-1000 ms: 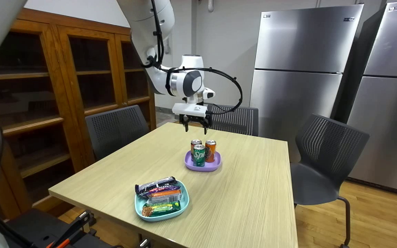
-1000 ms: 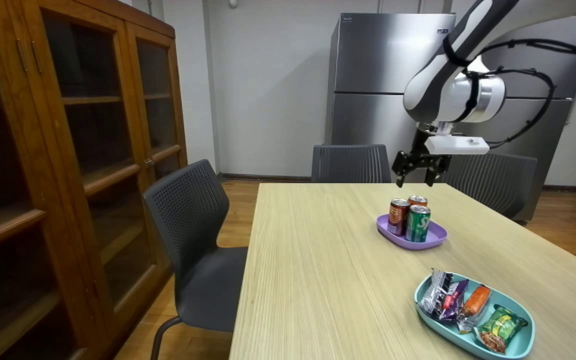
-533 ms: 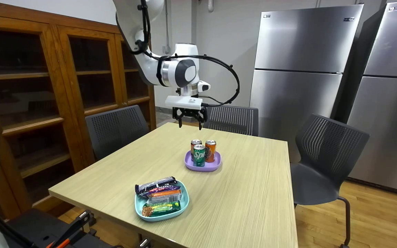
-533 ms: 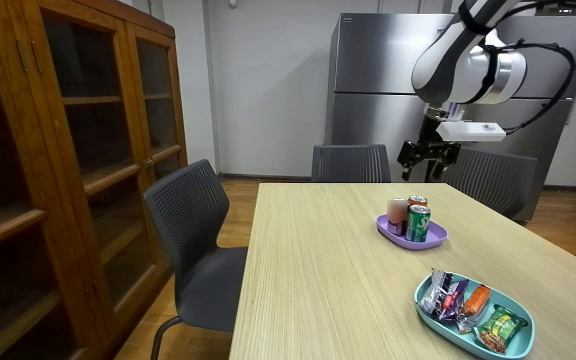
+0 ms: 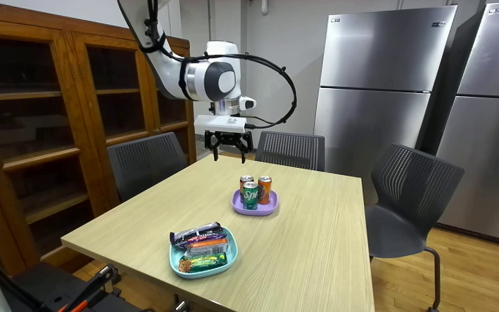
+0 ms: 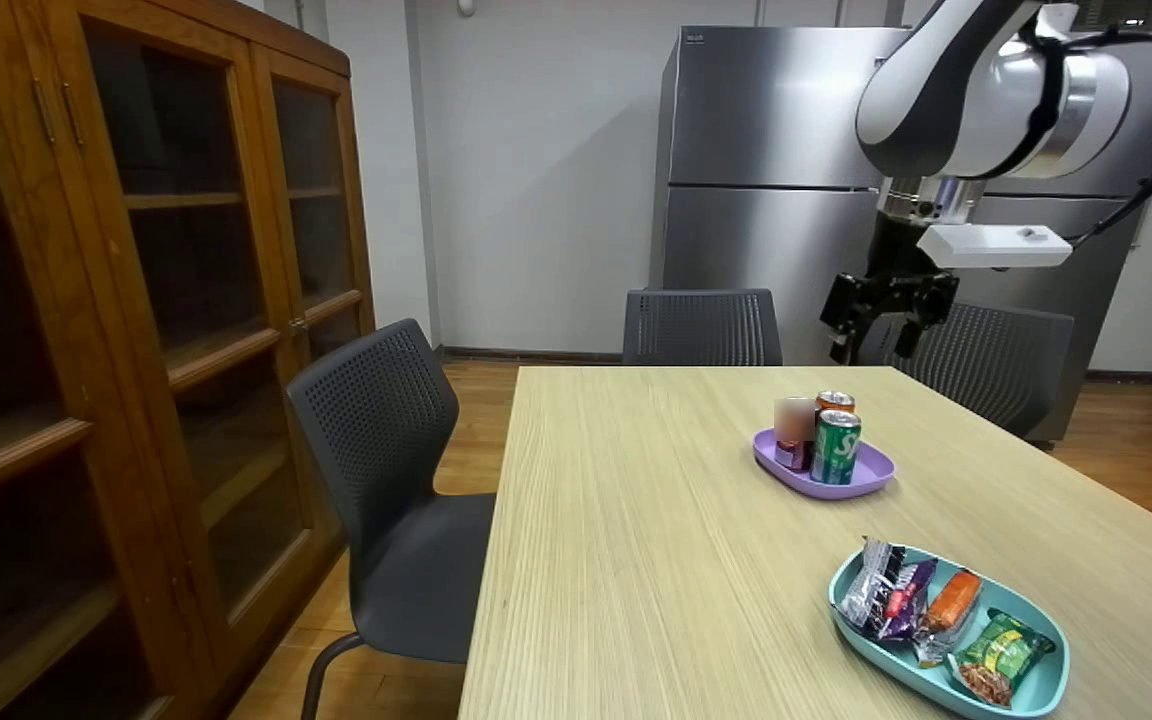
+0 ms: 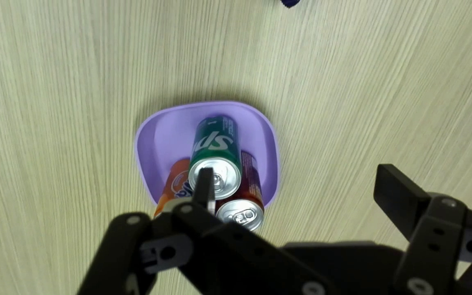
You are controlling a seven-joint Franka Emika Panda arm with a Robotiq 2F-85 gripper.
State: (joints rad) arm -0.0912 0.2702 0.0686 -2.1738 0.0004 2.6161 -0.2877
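- Robotiq gripper [image 5: 229,159]: jaws spread wide, empty.
- Sprite can [image 5: 250,197]: upright on the purple tray [image 7: 174,128], long axis vertical, pull-tab end up.
- Orange can [image 5: 265,190], dark red can [image 7: 250,189]: likewise upright.

Two tall silver fridges [image 5: 375,104] are placed near a pale wall [image 6: 536,180]. Dark gray chairs [image 5: 405,203] are set around a light wood worktop [image 5: 319,229]. A brown cupboard [image 6: 126,330] is fitted with glass doors [image 6: 186,260]. The floor [image 5: 483,277] is made of wood.

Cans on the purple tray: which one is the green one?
The Sprite can. Its green body with white lettering sets it apart from the other two, the orange can and the dark red can.
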